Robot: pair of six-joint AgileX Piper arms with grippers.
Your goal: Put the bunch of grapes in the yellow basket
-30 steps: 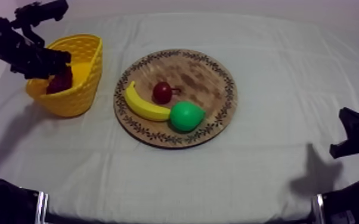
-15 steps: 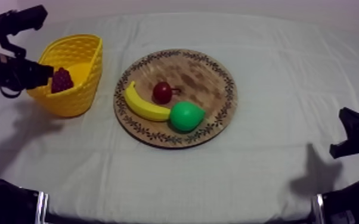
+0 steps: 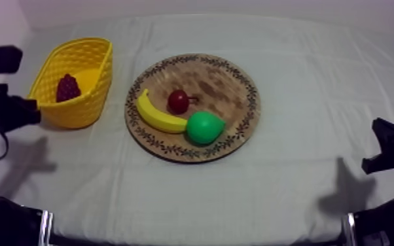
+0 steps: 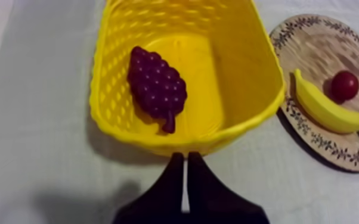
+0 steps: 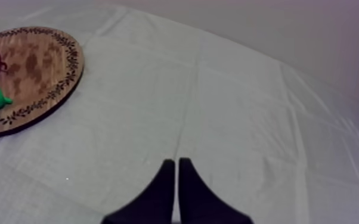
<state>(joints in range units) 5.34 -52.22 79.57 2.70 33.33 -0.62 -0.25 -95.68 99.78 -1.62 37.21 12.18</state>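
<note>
The bunch of grapes (image 4: 156, 85) is lying inside the yellow basket (image 4: 247, 71), up by the tabletop's far left corner. My left gripper (image 4: 185, 158) sits just outside the basket's wall — fingers pressed together, holding nothing. The right gripper (image 5: 176, 162) is pinched together too, empty, near the right edge.

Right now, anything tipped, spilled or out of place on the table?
Nothing stands out. The bunch of grapes lies inside the yellow basket, which stands upright beside the wooden board. The banana, pear and small red fruit all rest on the board.
</note>
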